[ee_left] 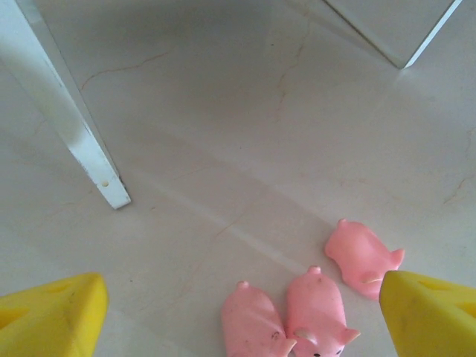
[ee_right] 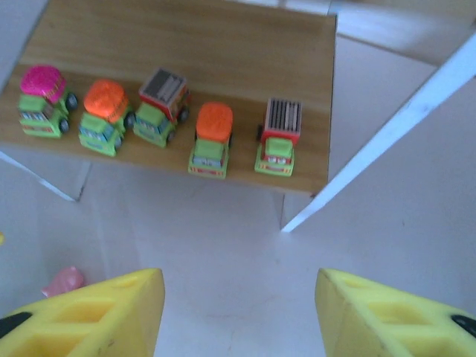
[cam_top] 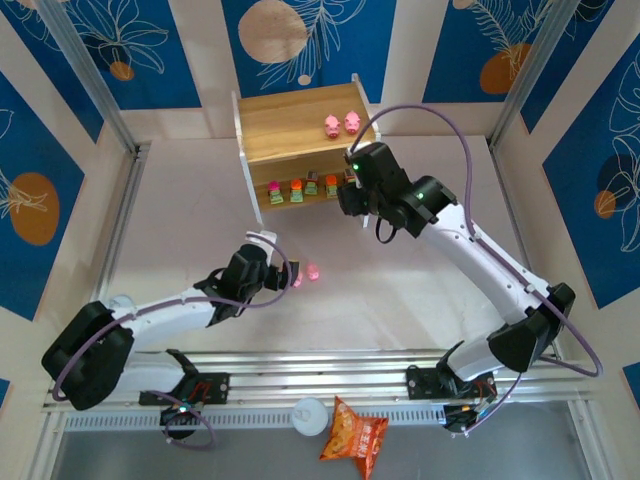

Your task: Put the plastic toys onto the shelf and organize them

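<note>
Three loose pink pigs lie on the surface just ahead of the left gripper, which stands wide and holds nothing. They sit off-centre, toward its right finger. Two lie side by side, touching, with their long axes running along the line of approach, so the jaws would close across their narrow width. The third pig lies slantwise just beside the right finger. From above the group reads as perhaps two blobs, so the count rests on the wrist view. The left arm is plainly the nearer one. The right gripper hangs parted and empty in front of the shelf, facing the five toy trucks lined along the lower board.
</note>
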